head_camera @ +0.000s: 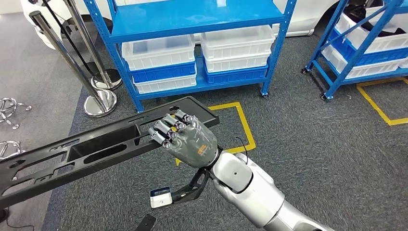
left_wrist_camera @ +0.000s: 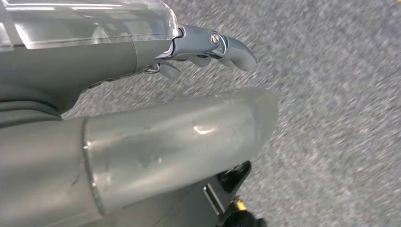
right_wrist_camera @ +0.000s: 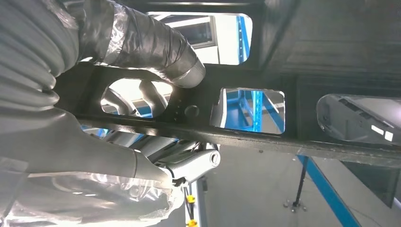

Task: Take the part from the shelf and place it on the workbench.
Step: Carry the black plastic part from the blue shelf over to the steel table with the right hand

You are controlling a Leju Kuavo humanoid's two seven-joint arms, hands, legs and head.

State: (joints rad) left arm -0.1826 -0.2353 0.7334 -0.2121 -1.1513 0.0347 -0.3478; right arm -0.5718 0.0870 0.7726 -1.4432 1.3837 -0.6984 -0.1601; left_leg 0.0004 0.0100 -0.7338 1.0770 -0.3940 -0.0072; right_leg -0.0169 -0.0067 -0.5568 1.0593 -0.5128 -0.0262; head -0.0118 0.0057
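Observation:
A long black plastic part (head_camera: 96, 149) with several cut-outs runs slantwise from the lower left up to the middle of the head view, above the grey carpet. My right hand (head_camera: 185, 139) grips it near its right end, fingers curled over the top edge. From the right wrist, the thumb (right_wrist_camera: 156, 47) presses on the part's underside (right_wrist_camera: 283, 47) and the fingers wrap the other side of its rail. My left hand (left_wrist_camera: 142, 142) hangs over bare carpet, its fingers (left_wrist_camera: 227, 45) apart and holding nothing.
A blue shelf (head_camera: 192, 19) with white bins (head_camera: 159, 50) stands straight ahead. A second blue shelf (head_camera: 365, 53) is at the right. Chrome stanchions (head_camera: 100, 103) stand at the left. Yellow floor tape (head_camera: 243, 125) marks the carpet under the part.

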